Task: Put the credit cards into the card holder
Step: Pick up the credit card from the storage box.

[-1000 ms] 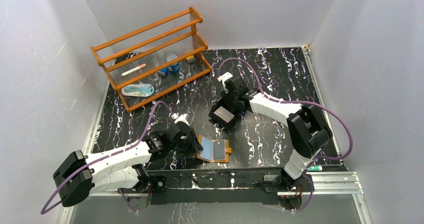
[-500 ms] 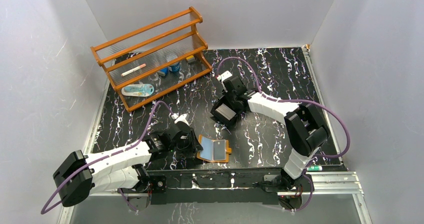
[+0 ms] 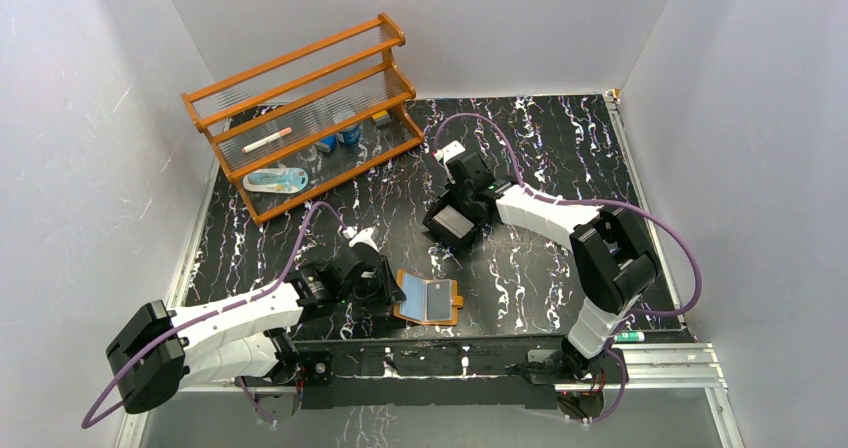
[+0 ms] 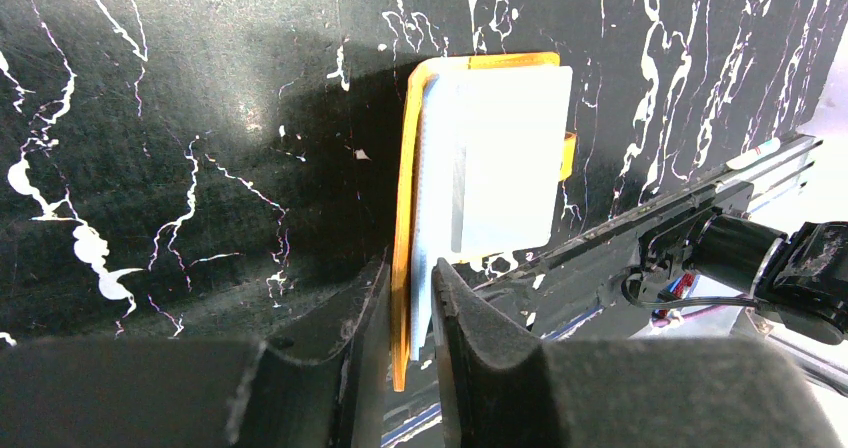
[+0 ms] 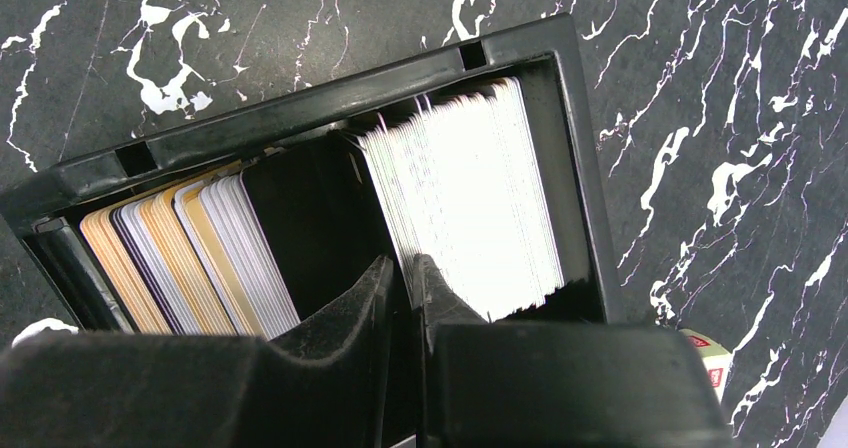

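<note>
The orange-tan card holder (image 3: 430, 298) lies open near the front edge, clear sleeves up. My left gripper (image 3: 396, 290) is shut on its left edge; in the left wrist view the orange cover and the sleeves (image 4: 500, 158) sit between the jaws of the gripper (image 4: 410, 278). The credit cards stand edge-on in a black two-compartment tray (image 3: 447, 230): a white stack (image 5: 470, 198) on the right, a tan and pale stack (image 5: 170, 258) on the left. My right gripper (image 5: 403, 268) is down in the tray, its jaws nearly together on the leftmost card of the white stack.
An orange wooden rack (image 3: 310, 108) with small items stands at the back left. A pen (image 3: 630, 336) lies on the front rail at the right. A pale object with a red mark (image 5: 705, 353) sits just right of the tray rim (image 5: 330, 98).
My right gripper has shifted slightly back and left over the tray, then held still. The left arm and the card holder have not moved.
</note>
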Action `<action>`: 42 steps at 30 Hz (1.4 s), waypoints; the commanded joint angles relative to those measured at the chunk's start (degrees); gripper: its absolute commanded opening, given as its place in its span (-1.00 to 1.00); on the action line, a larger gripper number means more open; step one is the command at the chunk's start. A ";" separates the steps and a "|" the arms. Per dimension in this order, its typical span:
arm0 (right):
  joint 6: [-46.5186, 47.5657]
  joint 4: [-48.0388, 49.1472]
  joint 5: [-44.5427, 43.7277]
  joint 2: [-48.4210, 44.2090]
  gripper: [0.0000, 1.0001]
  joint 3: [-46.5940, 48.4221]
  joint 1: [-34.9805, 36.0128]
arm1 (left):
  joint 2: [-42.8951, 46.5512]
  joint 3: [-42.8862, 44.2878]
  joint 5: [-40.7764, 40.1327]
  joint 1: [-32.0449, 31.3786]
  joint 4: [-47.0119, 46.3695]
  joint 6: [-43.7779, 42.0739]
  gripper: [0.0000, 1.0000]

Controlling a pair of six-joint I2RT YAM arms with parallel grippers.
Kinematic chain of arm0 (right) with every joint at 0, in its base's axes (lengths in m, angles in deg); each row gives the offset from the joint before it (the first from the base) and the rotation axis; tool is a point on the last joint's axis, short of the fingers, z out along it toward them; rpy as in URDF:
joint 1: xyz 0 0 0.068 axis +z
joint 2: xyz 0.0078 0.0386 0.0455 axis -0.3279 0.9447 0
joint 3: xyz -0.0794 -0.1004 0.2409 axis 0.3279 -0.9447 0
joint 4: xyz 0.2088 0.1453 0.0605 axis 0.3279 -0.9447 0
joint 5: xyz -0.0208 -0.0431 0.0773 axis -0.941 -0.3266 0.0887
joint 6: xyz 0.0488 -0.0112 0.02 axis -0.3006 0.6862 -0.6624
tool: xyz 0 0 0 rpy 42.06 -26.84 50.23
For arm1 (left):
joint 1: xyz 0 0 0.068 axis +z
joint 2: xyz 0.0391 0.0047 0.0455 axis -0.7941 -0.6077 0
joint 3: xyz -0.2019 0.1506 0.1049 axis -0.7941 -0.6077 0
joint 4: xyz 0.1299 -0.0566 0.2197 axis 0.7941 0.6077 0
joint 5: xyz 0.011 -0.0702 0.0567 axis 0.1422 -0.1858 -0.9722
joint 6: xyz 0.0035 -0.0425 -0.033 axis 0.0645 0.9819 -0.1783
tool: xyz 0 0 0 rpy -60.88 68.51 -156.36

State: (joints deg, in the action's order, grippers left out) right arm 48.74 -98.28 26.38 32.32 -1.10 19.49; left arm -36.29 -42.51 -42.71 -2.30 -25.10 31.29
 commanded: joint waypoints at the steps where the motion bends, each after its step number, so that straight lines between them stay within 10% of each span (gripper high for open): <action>1: 0.00 1.30 -2.02 -3.24 -0.64 1.61 -0.40 | 0.13 0.93 -0.21 0.17 0.43 -0.62 -0.62; 35: -18.44 -9.40 11.27 -19.34 -1.00 1.06 -0.48 | -0.33 -2.69 1.28 0.27 -9.75 3.42 -0.77; 42: -9.01 -4.62 7.00 -17.01 -1.00 1.93 -1.53 | -2.29 -1.63 2.07 0.29 -10.00 3.05 -0.78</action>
State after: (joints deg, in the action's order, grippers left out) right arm 35.15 -106.21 35.69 12.89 -1.01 19.08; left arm -37.97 -44.60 -41.36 -2.30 -33.14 33.89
